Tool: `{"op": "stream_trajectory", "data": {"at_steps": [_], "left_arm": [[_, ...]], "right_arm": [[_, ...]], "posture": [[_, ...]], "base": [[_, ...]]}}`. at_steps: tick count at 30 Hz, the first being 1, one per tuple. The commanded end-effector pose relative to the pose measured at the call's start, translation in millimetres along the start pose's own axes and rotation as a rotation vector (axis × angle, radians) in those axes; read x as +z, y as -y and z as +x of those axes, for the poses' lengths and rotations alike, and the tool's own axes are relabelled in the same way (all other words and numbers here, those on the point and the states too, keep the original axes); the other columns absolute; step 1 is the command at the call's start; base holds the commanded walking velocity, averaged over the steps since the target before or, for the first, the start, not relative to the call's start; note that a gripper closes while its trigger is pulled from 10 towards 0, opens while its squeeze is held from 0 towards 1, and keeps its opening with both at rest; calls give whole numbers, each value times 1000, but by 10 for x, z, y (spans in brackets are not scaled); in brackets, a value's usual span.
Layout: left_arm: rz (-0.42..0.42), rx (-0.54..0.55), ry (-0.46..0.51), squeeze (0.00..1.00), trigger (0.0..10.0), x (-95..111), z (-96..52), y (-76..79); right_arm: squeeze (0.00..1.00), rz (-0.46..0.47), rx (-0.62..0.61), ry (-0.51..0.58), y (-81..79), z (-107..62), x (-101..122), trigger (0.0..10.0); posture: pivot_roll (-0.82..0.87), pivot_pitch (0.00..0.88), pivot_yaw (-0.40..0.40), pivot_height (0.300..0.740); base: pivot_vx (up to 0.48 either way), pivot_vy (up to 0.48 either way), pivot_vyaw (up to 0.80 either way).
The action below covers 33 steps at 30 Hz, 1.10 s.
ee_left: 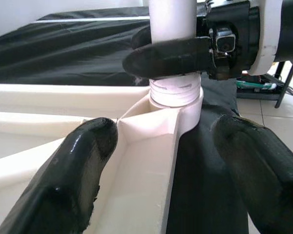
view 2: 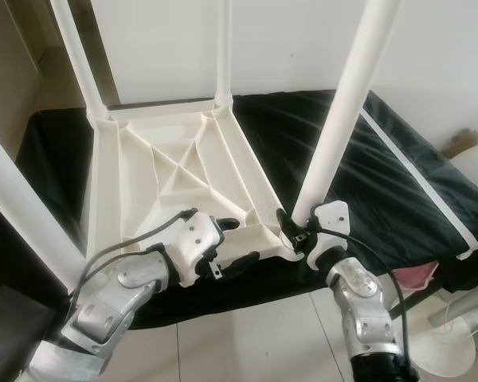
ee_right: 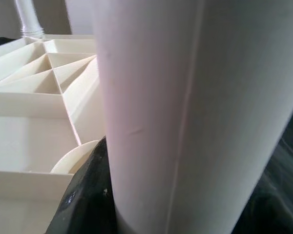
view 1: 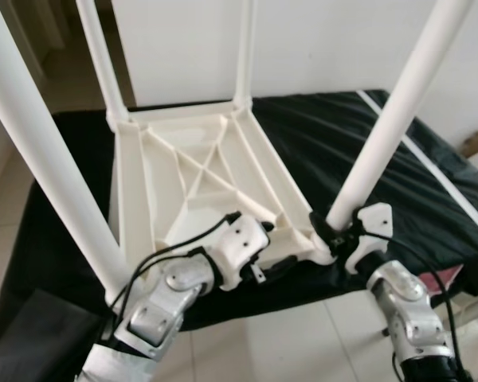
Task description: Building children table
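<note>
Tabletop point(view 1: 199, 171) upside down, four legs up, right tool point(view 1: 332, 231) clamping one leg point(view 1: 386, 127), left tool point(ee_left: 161, 161) open.

left gripper point(ee_left: 161, 165): fingers spread wide, straddling the white tabletop's corner rib point(ee_left: 146, 161) | table leg point(ee_left: 172, 29): upright, seated in the corner socket point(ee_left: 178, 105) | right gripper point(ee_left: 180, 51): black fingers clamped on the leg just above the socket | black cloth point(ee_left: 63, 48) behind
</note>
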State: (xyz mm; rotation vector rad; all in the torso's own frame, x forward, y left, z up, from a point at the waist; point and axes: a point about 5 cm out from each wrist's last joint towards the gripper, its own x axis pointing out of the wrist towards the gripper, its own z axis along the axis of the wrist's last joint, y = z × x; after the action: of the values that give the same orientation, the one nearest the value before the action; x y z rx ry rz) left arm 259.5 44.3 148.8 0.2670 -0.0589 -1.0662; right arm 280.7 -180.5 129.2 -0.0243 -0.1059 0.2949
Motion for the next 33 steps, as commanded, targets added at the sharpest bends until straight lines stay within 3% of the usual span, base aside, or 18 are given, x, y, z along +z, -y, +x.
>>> {"op": "stream_trajectory", "data": {"at_steps": [1, 3, 12, 16, 24, 33], "left_arm": [[-1, -77, 0, 0, 10000, 10, -1, 70], [-6, -84, 0, 0, 10000, 9, 0, 85], [-12, -88, -2, 0, 10000, 6, -3, 89], [-17, -90, 1, 0, 10000, 12, 10, 103], [-20, -87, 10, 0, 10000, 22, 36, 116], [-22, -88, 20, 0, 10000, 43, 35, 98]], "right_arm": [[0, -7, -82, -6, 66, -34, -2, 10000], [0, 12, -170, 6, 58, -54, -7, 10000], [0, 52, -305, 10, -52, -70, -30, 10000], [0, 79, -404, -21, -225, -32, -76, 10000], [0, 117, -455, -61, -398, -7, -139, 10000], [0, 117, -488, -48, -375, -13, -110, 10000]], "posture": [[-21, 42, -51, 740], [-22, 43, -49, 740], [-21, 40, -51, 740], [-23, 34, -59, 740], [-18, 24, -71, 740], [-19, 11, -68, 740]], "base": [[0, 0, 0], [0, 0, 0], [0, 0, 0], [0, 0, 0], [0, 0, 0], [0, 0, 0]]}}
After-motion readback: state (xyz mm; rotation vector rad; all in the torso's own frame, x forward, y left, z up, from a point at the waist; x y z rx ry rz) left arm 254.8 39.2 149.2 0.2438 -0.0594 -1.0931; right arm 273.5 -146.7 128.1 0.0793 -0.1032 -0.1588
